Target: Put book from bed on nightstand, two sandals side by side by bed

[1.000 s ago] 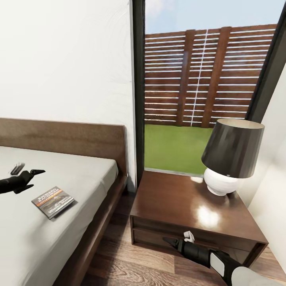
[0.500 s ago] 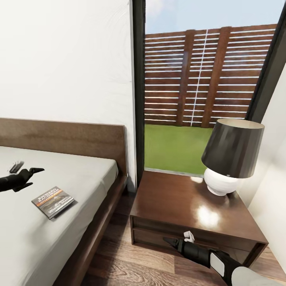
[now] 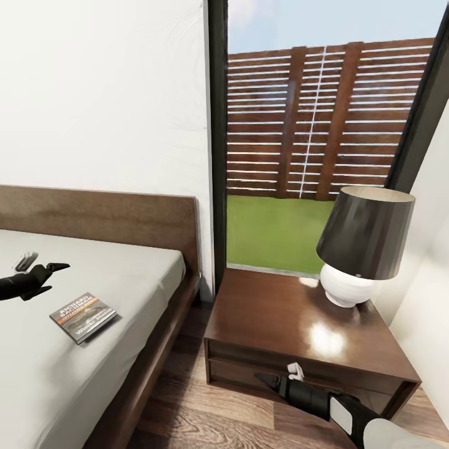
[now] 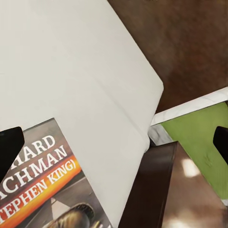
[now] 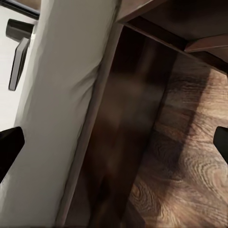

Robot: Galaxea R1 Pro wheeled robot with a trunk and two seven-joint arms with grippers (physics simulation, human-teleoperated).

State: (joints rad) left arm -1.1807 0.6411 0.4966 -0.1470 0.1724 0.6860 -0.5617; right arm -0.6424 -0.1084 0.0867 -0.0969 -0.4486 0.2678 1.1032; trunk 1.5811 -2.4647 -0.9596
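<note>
The book (image 3: 83, 317) lies flat on the bed's grey mattress (image 3: 118, 274), near its right edge; its orange title band shows in the left wrist view (image 4: 42, 190). My left gripper (image 3: 43, 265) hovers open just above and behind the book, its fingertips (image 4: 9, 142) spread wide over the mattress. The dark brown nightstand (image 3: 280, 312) stands right of the bed. My right gripper (image 3: 277, 375) is open and low in front of the nightstand's drawers, with nothing between its fingers; it faces the bed frame (image 5: 109, 142). The sandals are out of view.
A lamp (image 3: 362, 249) with a dark shade and white base stands on the back right of the nightstand. A strip of wood floor (image 3: 187, 399) runs between bed and nightstand. A tall dark-framed window (image 3: 217, 137) is behind; a white wall closes the right side.
</note>
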